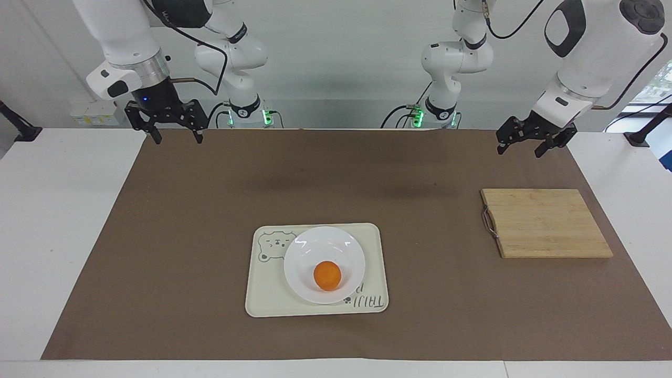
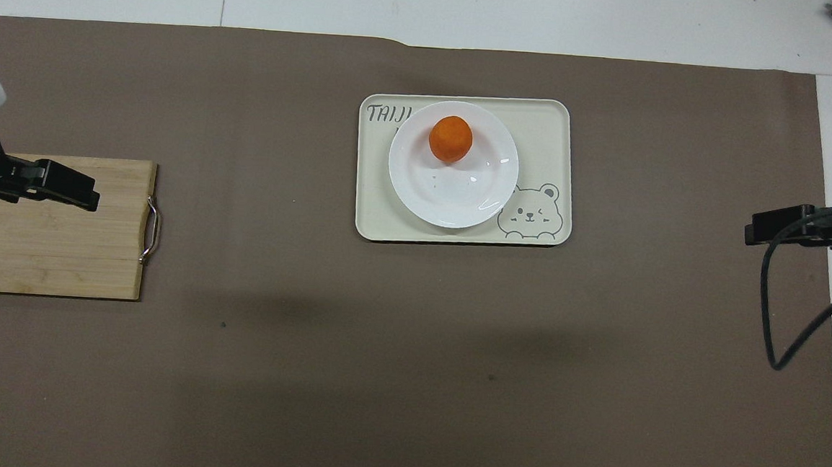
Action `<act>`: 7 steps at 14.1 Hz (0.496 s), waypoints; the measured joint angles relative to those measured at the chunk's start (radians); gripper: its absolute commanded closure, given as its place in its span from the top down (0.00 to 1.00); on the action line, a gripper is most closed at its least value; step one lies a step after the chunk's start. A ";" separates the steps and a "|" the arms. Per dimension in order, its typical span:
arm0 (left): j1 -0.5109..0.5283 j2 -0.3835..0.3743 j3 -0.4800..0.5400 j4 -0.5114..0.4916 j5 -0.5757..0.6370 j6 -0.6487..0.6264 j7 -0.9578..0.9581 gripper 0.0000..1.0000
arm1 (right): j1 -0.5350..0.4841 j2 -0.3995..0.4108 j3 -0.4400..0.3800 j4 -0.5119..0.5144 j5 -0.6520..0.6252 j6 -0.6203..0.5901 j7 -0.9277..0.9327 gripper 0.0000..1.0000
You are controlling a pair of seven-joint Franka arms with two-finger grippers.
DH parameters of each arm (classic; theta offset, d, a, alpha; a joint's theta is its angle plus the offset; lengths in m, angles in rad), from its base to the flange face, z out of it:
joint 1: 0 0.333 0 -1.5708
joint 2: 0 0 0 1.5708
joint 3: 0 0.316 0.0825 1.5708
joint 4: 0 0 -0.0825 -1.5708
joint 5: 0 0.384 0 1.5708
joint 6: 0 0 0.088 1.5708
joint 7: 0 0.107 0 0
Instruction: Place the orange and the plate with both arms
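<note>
The room was bright and evenly lit, the light falling from above. Two broad, soft-edged shadows lay on the brown mat (image 1: pixel 210 252), nearer the robots than the cream tray (image 1: pixel 265 302), faint and blurred at their borders. The white plate (image 1: pixel 302 252) caught small glints on its glossy surface, and in the overhead view its rim (image 2: pixel 496 170) showed short bright streaks. The orange (image 1: pixel 327 275) cast a small shadow onto the plate. Both views were sharp from edge to edge, with straight lines holding true. Daylight showed at a window (image 1: pixel 662 79) beside the left arm's end.
</note>
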 measured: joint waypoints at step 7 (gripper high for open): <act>0.000 0.000 0.000 0.000 0.000 0.000 0.000 1.00 | 0.000 -0.006 0.000 0.006 -0.002 0.013 0.000 1.00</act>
